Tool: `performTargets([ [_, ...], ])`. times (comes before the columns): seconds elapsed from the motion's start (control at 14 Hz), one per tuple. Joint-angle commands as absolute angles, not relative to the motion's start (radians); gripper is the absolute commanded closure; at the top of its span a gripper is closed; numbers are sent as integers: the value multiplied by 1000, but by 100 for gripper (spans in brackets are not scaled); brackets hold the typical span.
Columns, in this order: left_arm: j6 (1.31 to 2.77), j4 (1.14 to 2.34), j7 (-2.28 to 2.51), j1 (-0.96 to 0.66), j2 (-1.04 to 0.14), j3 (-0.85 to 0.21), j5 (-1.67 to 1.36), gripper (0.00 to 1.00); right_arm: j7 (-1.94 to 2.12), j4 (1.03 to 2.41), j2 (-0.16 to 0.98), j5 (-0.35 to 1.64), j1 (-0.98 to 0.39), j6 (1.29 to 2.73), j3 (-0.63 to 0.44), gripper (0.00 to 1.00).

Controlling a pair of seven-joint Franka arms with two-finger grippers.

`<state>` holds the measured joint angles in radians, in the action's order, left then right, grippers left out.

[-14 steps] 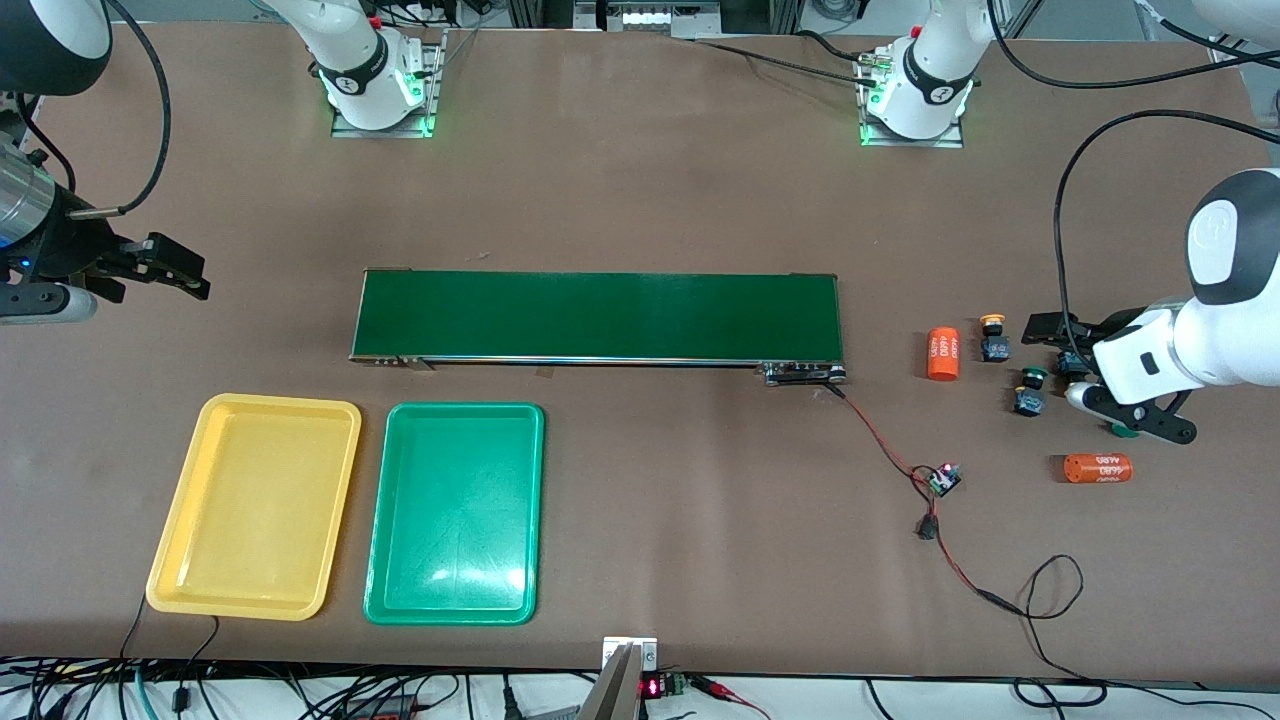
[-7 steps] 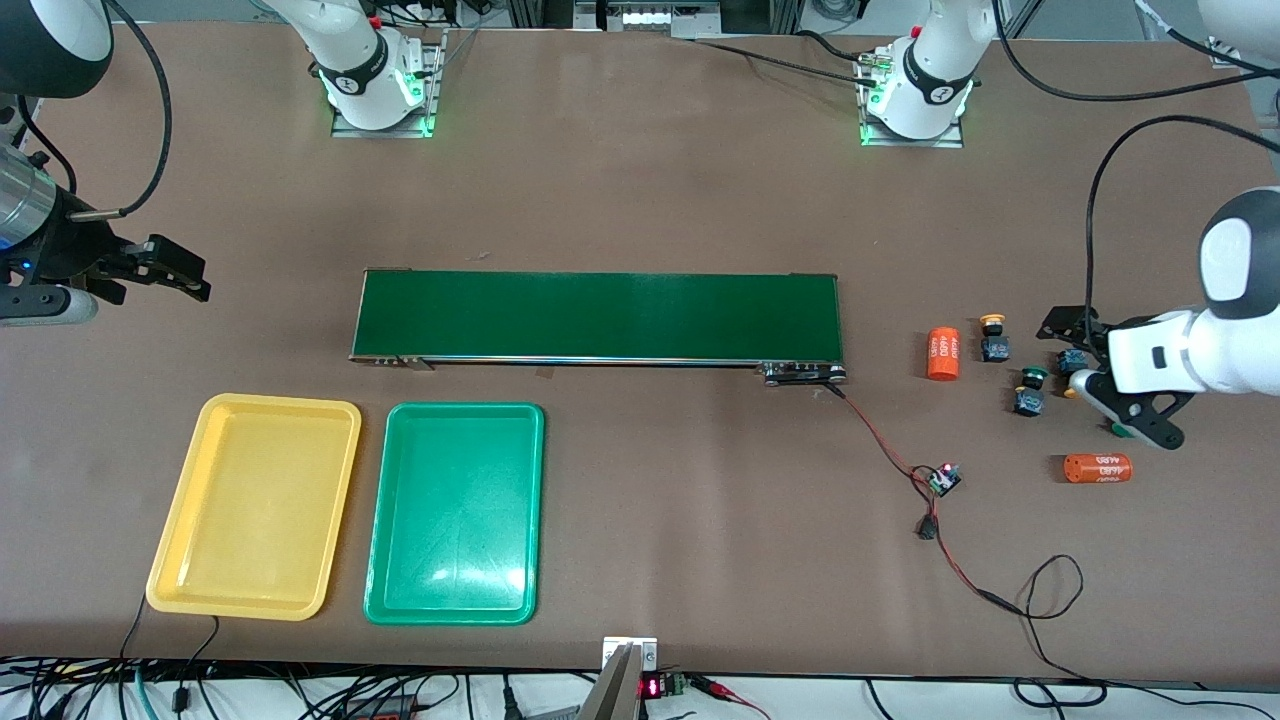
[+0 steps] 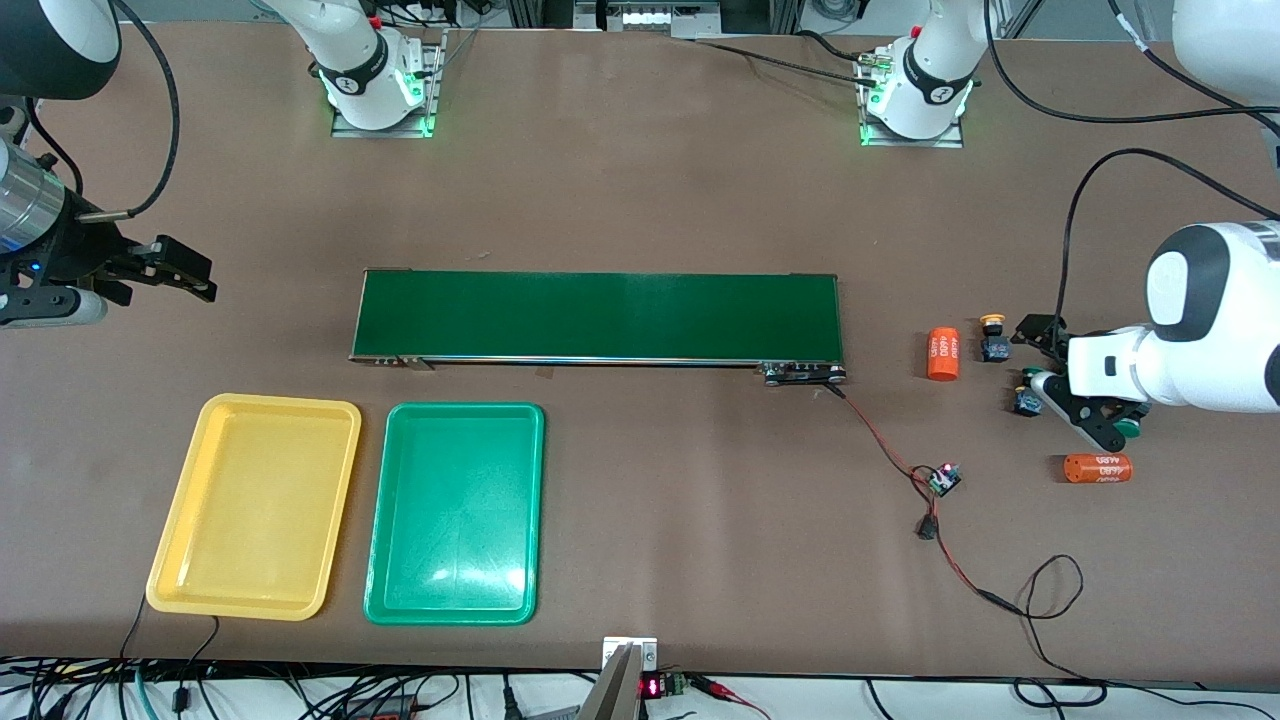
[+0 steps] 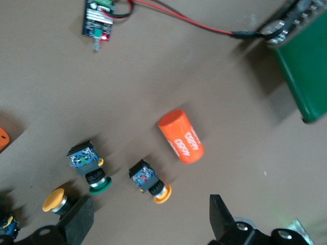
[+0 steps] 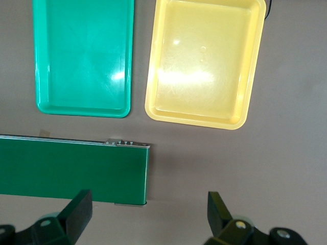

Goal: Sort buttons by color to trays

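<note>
Both trays empty at right arm's end, nearer camera than belt (image 3: 597, 315): yellow tray (image 3: 255, 505), green tray (image 3: 455, 512). Right gripper (image 3: 160, 270) waits, fingers apart. Left gripper (image 3: 1050, 375), fingers spread, empty, well above the buttons (image 4: 92, 168), partly hiding them in front view.

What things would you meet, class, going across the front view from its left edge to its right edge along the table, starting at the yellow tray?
yellow tray → green tray → dark-green belt → small circuit board with a red light → orange cylinder beside the belt's end → yellow-capped button → orange cylinder lying nearer the camera
</note>
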<state>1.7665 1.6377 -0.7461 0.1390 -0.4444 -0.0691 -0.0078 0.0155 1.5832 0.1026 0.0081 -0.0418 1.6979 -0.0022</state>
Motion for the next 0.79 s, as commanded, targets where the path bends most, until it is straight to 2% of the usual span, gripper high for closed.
performTargets([
  [0.0,1879,1784,-745,147,-379,-72,9,0,9,1589,100,26,-52,1710,-5,0],
  [0.14,1894,1824,-704,161,-376,-74,-8,0,-1,1591,103,25,-60,1717,-5,0],
  [0.72,1902,1861,-380,149,-376,-78,0,0,-3,1592,118,25,-63,1729,-5,0],
])
